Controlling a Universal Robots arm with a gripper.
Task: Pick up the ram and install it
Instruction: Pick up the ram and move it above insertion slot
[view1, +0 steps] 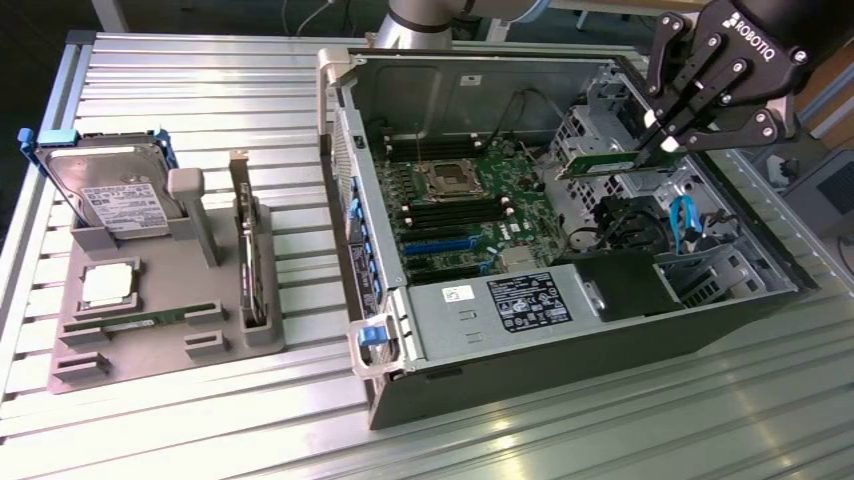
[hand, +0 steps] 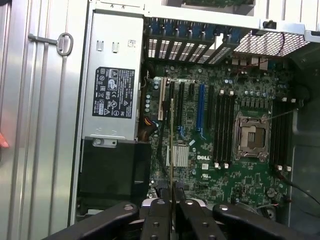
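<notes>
The pincer (view1: 654, 143) comes in from the exterior view's upper right, tilted, its black fingers (view1: 683, 95) slanting down into the open computer case (view1: 561, 345). Its body carries the white lettering "ROBOTIQ". The jaws are closed almost fully on the ram (view1: 607, 160), a green stick held level above the case's drive-bay side, clear of the motherboard (view1: 461, 205). In the wrist view the ram (hand: 172, 145) shows edge-on between the fingertips (hand: 159, 212), over the board marked "DELL". The power supply (view1: 514, 300) bears a black label too small to read. A second stick (view1: 134, 320) lies in the grey holder (view1: 167, 345) on the desk (view1: 200, 80).
</notes>
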